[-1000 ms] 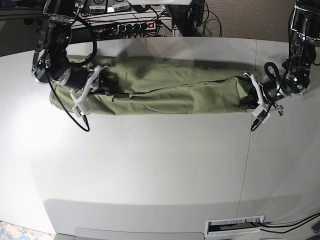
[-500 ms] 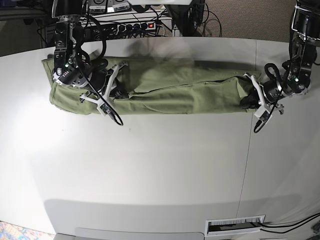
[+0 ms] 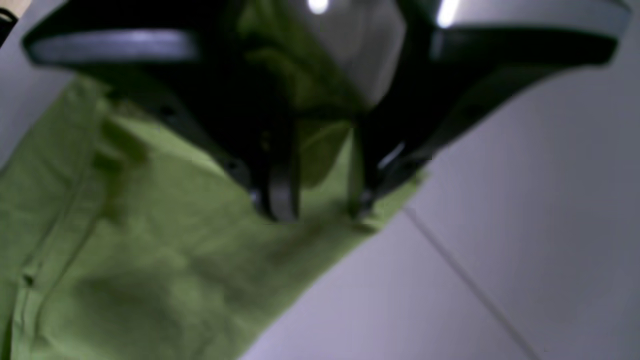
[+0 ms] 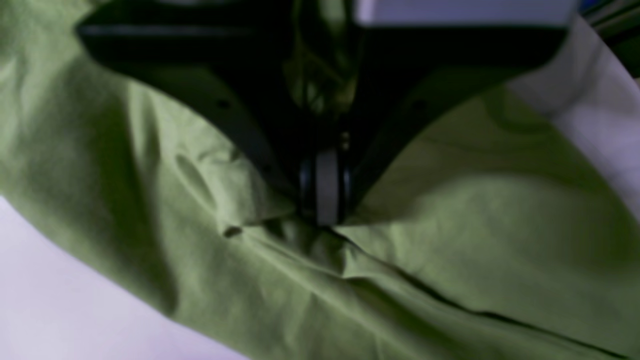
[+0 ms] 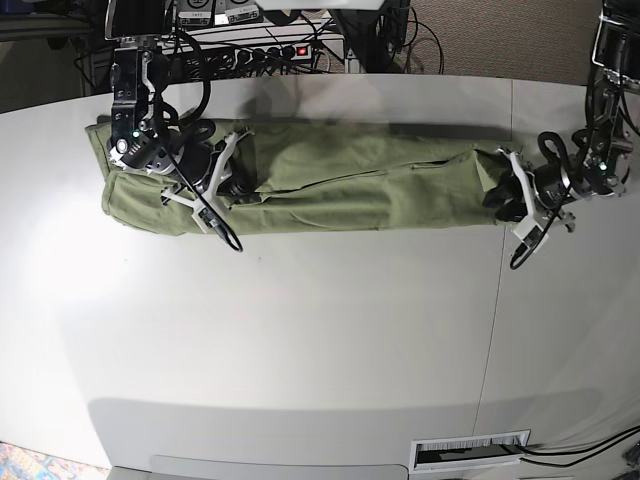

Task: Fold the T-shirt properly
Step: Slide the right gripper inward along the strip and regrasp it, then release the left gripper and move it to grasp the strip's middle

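The sage-green T-shirt (image 5: 350, 185) lies as a long, narrow folded band across the back of the white table (image 5: 300, 330). My right gripper (image 5: 225, 180) sits on the band's left part. In the right wrist view its fingers (image 4: 325, 210) are shut, with a pinched fold of the T-shirt (image 4: 475, 240) bunching at their tips. My left gripper (image 5: 500, 195) is at the band's right end. In the left wrist view the gripper (image 3: 320, 202) stands open, fingertips apart just over the corner of the cloth (image 3: 150, 260), holding nothing.
A power strip with cables (image 5: 270, 50) runs behind the table's back edge. A seam (image 5: 497, 300) crosses the tabletop on the right. A white slotted plate (image 5: 470, 450) sits at the front edge.
My left gripper has opened and let go of the shirt's right end, drawing slightly to the right. My right gripper has come down a little, and the band's left end lies much as before.
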Robot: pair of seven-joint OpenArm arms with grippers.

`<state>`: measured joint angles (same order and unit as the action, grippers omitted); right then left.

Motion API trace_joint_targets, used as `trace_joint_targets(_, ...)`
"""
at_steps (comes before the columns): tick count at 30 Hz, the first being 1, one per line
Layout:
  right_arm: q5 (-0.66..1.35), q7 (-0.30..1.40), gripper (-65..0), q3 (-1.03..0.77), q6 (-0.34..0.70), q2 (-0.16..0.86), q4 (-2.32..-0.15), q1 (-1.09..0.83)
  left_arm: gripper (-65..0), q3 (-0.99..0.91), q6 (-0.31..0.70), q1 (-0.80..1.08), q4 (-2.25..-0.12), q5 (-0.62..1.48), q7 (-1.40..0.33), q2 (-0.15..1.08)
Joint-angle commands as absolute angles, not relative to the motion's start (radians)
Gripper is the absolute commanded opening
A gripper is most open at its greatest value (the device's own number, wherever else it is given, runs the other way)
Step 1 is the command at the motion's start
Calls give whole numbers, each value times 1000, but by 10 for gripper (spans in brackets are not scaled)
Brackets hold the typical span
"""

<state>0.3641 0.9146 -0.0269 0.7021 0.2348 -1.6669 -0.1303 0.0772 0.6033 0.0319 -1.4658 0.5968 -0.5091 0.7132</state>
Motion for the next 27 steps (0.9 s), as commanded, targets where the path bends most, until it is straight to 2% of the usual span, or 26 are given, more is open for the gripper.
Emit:
trace_joint_targets(1, 327, 941, -650, -29, 698, 244, -1669, -127, -457, 44, 603, 14, -1498, 644, -509, 739)
trace_joint_targets(8, 327, 941, -650, -29, 698, 244, -1669, -127, -456, -134, 625, 14, -1542, 940, -852, 740)
trace_joint_targets(12, 327, 942, -650, -29, 698, 244, -1669, -127, -449, -155, 580, 14, -1540, 1044, -1004, 740)
trace_joint_targets(15, 328, 944, -650, -29, 698, 244, -1669, -128, -415, -155, 580, 14, -1527, 1044, -1025, 741)
trace_joint_targets(20, 328, 970, -650, -29, 698, 244, -1669, -127, -415, -155, 568, 17, -1473, 1017, -1040, 741)
trace_joint_targets(27, 328, 972, -650, -29, 698, 244, -1669, -127, -415, -155, 397, 16, -1443, 1018, -1040, 746)
